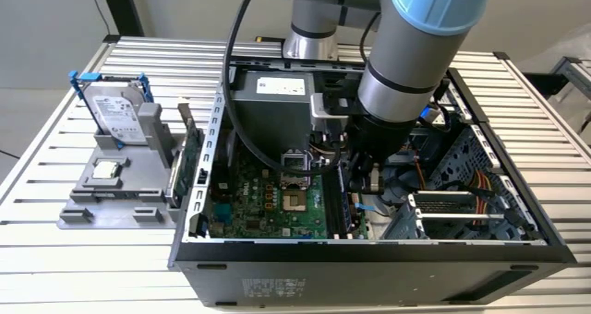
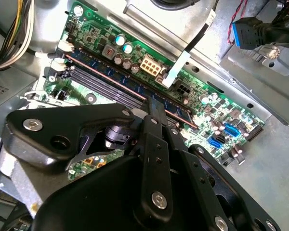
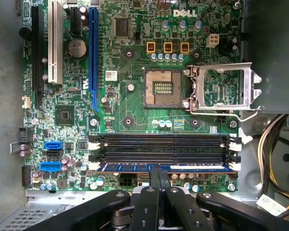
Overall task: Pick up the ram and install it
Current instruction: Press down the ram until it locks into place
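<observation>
Gripper (image 3: 159,180) sits low inside the open PC case (image 1: 517,259), clenched on the ram (image 3: 166,168). The stick stands edge-on in the memory slot nearest the board edge, lined up lengthwise so it can seat. The other slots (image 3: 164,144) beside it are bare. Motherboard (image 3: 135,96) lies flat under the arm, CPU socket (image 3: 162,89) open.

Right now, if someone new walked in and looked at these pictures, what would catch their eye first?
First, the arm plunging into the open computer case in the exterior view. Its gripper sits over the ram, which stands in the slot nearest it on the motherboard, beside empty slots. On the exterior view's left, a hard drive stands upright in a grey holder.
</observation>
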{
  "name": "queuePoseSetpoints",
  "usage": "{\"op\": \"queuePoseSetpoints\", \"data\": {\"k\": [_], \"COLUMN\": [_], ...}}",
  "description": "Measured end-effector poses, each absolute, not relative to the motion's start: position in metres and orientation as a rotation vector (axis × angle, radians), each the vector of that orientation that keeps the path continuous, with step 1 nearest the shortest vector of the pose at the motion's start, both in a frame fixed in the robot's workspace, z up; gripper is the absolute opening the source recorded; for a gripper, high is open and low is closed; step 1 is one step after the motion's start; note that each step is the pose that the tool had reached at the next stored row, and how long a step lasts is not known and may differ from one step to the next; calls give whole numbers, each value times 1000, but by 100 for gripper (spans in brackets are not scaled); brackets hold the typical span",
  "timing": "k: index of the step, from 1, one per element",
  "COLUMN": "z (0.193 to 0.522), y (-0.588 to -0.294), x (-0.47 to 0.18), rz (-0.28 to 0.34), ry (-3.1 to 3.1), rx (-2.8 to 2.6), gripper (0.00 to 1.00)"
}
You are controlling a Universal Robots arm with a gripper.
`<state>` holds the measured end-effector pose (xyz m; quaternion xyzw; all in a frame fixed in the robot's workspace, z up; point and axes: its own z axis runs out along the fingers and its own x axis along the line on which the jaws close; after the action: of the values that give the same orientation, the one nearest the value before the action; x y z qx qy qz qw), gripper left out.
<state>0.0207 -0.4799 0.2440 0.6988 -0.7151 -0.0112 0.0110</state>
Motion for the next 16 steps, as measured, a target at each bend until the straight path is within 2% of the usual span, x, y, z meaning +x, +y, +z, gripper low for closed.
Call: {"op": "queuePoseSetpoints", "data": {"k": [16], "z": [233], "y": [-480], "x": [21], "rz": [-33], "ry": [-2231], "rx": [2181], "gripper": [0]}}
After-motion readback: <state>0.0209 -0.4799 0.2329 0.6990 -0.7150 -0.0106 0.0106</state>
